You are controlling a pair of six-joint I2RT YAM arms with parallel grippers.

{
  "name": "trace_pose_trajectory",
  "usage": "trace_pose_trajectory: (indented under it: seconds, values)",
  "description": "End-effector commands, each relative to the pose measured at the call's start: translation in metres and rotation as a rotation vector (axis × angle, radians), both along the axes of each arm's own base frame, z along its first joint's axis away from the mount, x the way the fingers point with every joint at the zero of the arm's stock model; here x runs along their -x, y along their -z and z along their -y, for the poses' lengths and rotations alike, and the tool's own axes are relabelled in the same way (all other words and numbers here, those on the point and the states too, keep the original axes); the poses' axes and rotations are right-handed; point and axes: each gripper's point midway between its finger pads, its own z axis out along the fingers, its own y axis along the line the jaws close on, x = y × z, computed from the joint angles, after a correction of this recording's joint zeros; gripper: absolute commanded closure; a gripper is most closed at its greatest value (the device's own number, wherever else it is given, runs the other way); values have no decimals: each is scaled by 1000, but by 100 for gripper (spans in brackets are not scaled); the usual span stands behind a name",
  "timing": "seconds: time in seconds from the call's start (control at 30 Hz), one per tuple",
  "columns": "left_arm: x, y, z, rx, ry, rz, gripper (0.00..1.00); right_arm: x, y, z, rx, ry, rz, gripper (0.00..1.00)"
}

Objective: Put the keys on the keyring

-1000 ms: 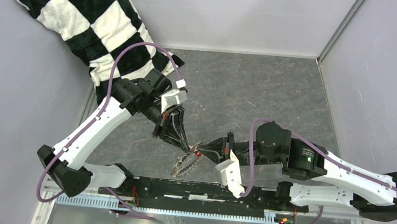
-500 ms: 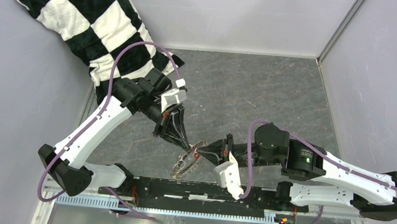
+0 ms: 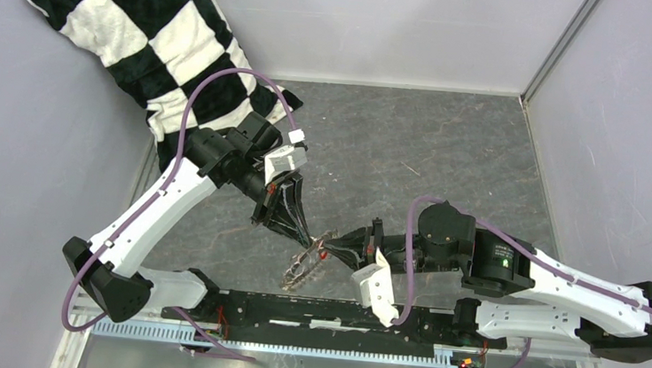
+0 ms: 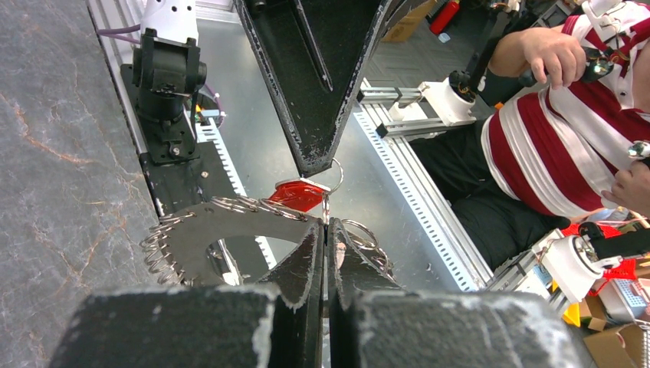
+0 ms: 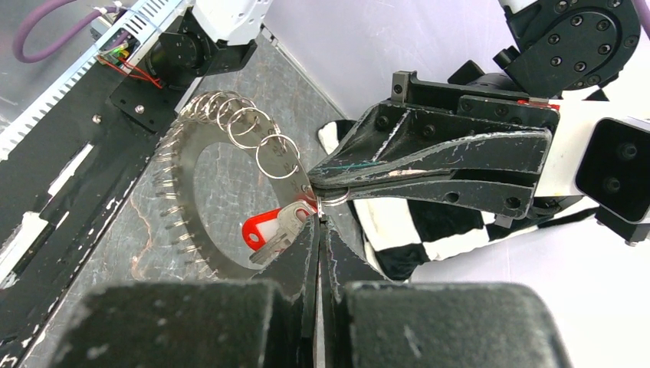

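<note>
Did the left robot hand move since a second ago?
No. The left gripper sits in the same spot below the checkered pillow, shut on the keyring.

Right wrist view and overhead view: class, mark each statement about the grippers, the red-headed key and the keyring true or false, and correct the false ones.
1. The left gripper and the right gripper are both shut. True.
2. The key beside the right gripper's tips has a blue head. False: its head is red.
3. The keyring lies flat in the far right corner of the table. False: it is tilted up at the two grippers' tips, near the arms' bases.
4. A black-and-white checked cloth lies at the far left. True.
</note>
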Motion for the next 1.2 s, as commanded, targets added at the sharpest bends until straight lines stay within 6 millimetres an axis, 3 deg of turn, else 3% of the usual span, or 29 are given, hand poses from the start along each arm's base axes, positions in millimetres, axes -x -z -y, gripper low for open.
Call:
trace_pose_trajectory:
  seconds: [0.0,0.97,1.17]
  values:
    - [6,-21,-2,98,30,7,98,-2,-15,-5,-59,6,30,99]
    - [8,-26,-3,120,31,44,98,-18,0,0,-28,99,39,99]
    - [8,-25,-3,116,28,50,98,-12,-8,-3,-47,67,30,99]
